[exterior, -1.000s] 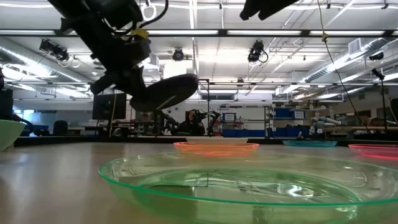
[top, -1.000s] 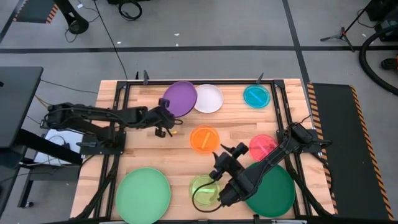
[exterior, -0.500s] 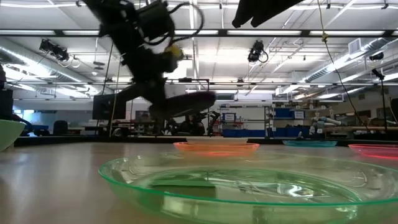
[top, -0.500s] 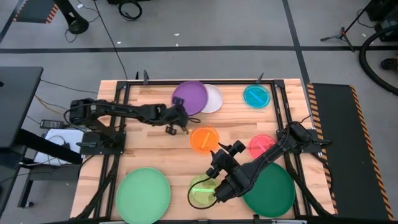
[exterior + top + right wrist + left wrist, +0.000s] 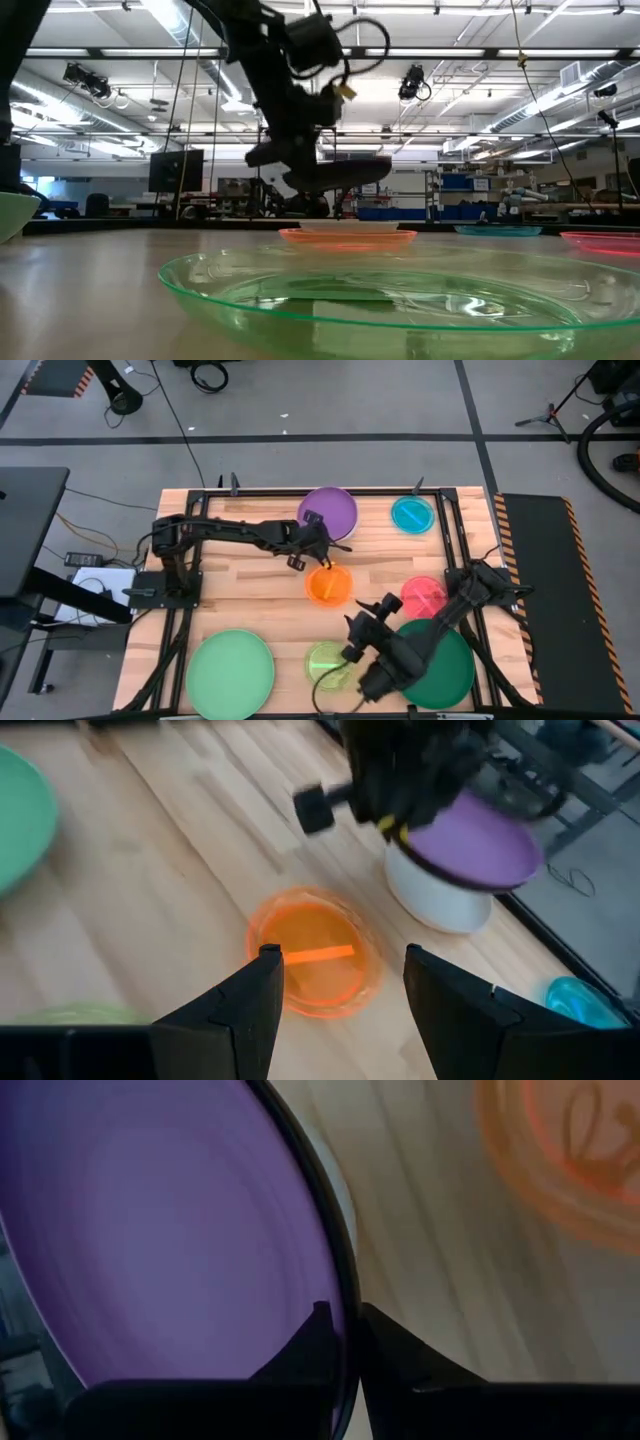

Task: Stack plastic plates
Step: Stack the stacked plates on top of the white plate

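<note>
As the left arm has swung across the far side of the tabletop (image 5: 250,600), its left claw (image 5: 318,541) has carried the purple plate (image 5: 328,512) over from beside the white plate (image 5: 437,902) to directly above it. From overhead the white one is now hidden under the purple; the right wrist view shows its rim peeking out below. I'd judge this first stacking step close to done, with only the lowering and letting go left.

That claw is pinching the purple plate's near rim, one finger (image 5: 300,1355) on top and the other beneath. The plate is round, so it has no long axis to speak of; it hangs nearly level, face up, perhaps tipped a little, clear above the white plate.

The right claw (image 5: 352,647) has drawn back toward the near edge and hovers with fingers spread, holding nothing, over the lime plate (image 5: 328,662) beside the dark green plate (image 5: 440,665). Orange plate (image 5: 329,585), pink plate (image 5: 423,596), teal plate (image 5: 412,514) and light green plate (image 5: 231,673) lie apart, unstacked.
</note>
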`<state>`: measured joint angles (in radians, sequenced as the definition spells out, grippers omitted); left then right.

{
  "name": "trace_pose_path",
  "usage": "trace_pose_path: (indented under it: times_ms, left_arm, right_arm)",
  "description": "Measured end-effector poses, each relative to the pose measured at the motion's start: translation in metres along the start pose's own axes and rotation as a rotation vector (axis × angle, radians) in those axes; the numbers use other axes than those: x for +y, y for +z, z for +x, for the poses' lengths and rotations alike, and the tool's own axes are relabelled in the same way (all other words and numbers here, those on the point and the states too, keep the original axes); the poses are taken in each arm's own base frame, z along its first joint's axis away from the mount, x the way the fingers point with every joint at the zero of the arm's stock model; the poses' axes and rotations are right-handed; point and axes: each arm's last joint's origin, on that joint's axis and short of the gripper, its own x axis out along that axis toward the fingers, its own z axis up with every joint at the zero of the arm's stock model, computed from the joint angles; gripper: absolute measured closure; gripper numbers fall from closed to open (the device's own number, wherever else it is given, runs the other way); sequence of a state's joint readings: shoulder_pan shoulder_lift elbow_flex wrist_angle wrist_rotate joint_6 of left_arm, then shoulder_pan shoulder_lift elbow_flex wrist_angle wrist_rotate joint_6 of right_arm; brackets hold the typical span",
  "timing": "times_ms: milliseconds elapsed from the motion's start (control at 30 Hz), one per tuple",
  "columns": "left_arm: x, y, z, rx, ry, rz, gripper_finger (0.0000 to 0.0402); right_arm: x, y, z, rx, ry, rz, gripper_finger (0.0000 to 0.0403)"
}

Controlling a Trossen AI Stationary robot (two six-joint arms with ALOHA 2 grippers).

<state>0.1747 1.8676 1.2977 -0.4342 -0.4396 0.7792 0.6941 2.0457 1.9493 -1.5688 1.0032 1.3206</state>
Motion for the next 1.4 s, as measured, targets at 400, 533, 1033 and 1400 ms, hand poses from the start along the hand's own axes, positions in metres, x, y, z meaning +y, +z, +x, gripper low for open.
trace_pose_path:
  times_ms: [400,533,1033,1400]
  left_arm:
    - [0.005,-0.011,0.029,0.008,-0.055,-0.129,0.0369]
    - [0.01,-0.01,0.031,-0.072,-0.089,-0.262,0.0369]
    - [0.012,0.007,0.04,-0.206,-0.022,-0.374,0.0369]
    - [-0.007,0.005,0.042,-0.077,-0.11,-0.135,0.0369]
  right_arm:
    - [-0.002,-0.009,-0.04,-0.167,0.071,0.001,0.0188]
    - [-0.002,-0.007,-0.036,-0.159,0.069,0.02,0.0188]
    - [0.0,0.001,-0.024,-0.143,0.06,0.057,0.0188]
    - [0.001,0.006,-0.017,-0.125,0.051,-0.027,0.0188]
